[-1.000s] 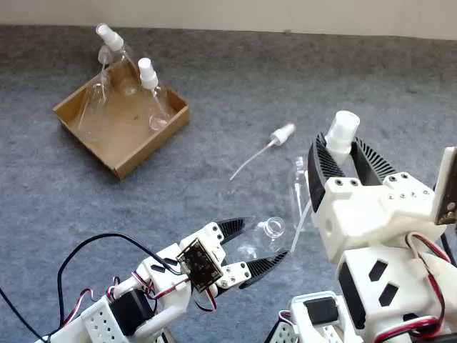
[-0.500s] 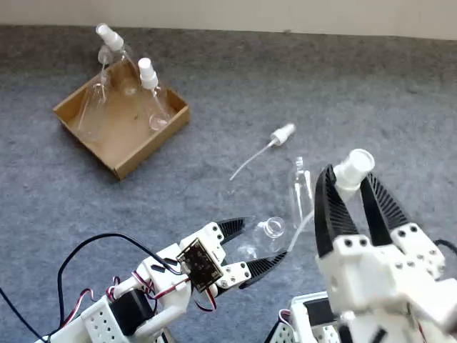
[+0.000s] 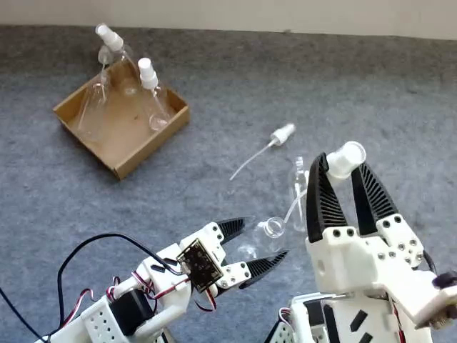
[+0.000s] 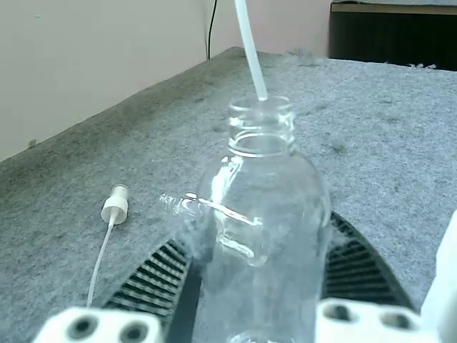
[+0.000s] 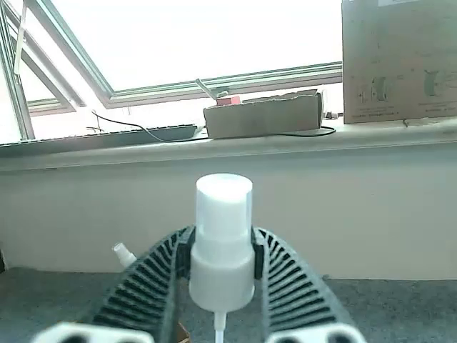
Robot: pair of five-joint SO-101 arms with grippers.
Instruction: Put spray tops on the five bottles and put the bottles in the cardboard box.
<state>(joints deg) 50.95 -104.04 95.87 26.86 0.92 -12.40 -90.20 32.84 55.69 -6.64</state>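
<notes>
Spray top (image 5: 223, 236) pinched tight in our right hand (image 3: 341, 164), its tube tip at the mouth of the clear bottle (image 4: 260, 229), our left hand (image 3: 263, 238) clasping that bottle's body

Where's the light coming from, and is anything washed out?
Right wrist view: the window behind the spray top is washed-out white; left wrist view: highlights glint on the clear bottle; high view: even light, only faint shadows on the grey mat.

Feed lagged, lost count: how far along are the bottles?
Done: at least two capped bottles in the cardboard box. In hand: left gripper holds an open bottle; right gripper holds a spray top, its tube at the neck. Remaining: seat it, cap the bare bottle with the loose spray top, box both.
</notes>
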